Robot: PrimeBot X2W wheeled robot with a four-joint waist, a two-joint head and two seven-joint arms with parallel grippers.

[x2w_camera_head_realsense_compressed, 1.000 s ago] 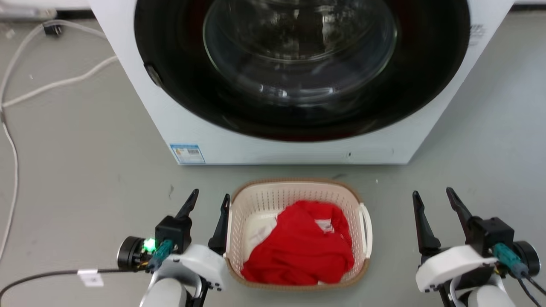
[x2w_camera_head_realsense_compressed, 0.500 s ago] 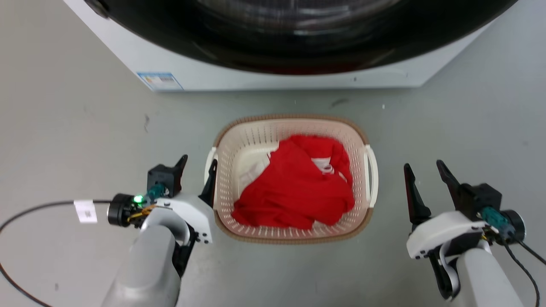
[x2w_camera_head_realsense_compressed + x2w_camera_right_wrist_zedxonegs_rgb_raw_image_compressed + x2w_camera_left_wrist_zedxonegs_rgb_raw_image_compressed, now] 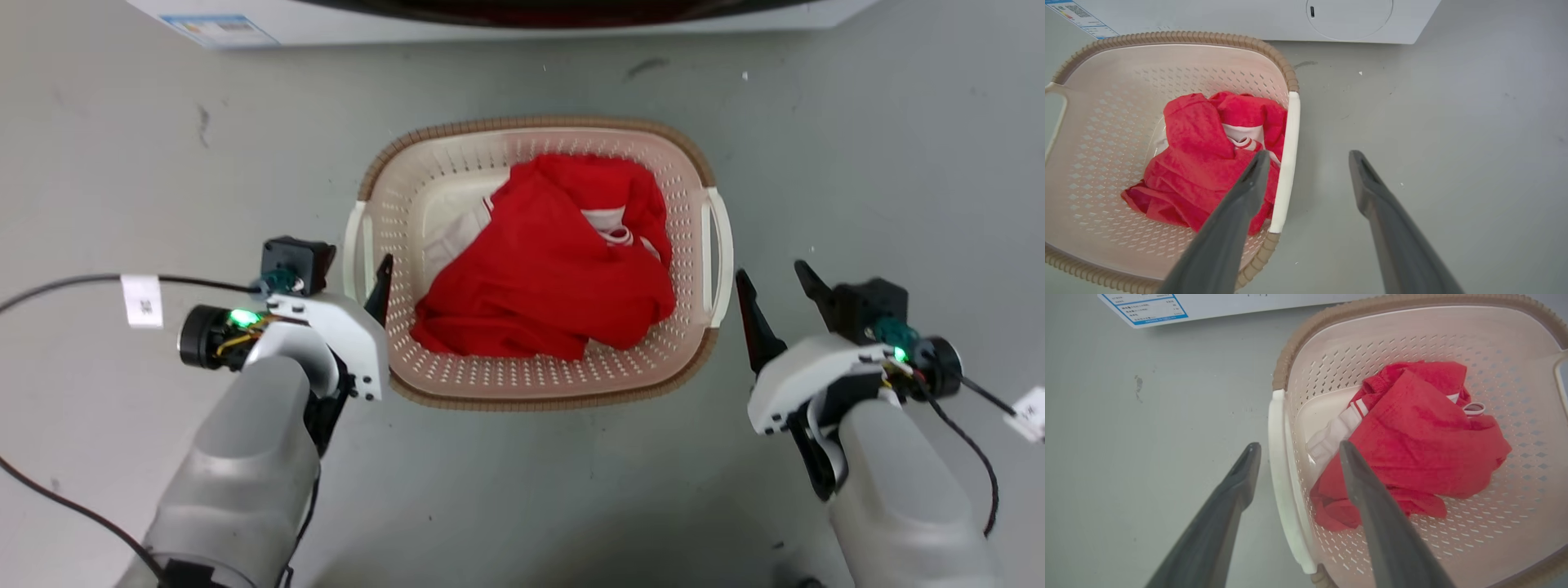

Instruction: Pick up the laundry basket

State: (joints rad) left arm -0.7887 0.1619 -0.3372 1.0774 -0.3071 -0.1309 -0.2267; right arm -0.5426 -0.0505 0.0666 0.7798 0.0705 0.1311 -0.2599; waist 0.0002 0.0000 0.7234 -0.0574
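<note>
Sitting on floor (image 3: 163, 163) before washer (image 3: 522, 28): basket (image 3: 539, 124), red cloth (image 3: 547, 269) inside. Left gripper (image 3: 1299, 446) spread astride left handle (image 3: 1280, 465); right gripper (image 3: 770, 271) spread, beside right handle (image 3: 718, 245).

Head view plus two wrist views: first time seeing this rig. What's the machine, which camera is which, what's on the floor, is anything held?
It's a wheeled robot with two arms, each ending in a two-fingered hand. The wide picture comes from its head camera, looking down. The other two come from a camera on each wrist, looking along that hand's dark fingers.

On the grey floor stands a cream laundry basket with a red garment inside, in front of a white washing machine.

The left hand is open, with the basket's left handle between its fingers. The right hand is open beside the right handle. Nothing is held.
</note>
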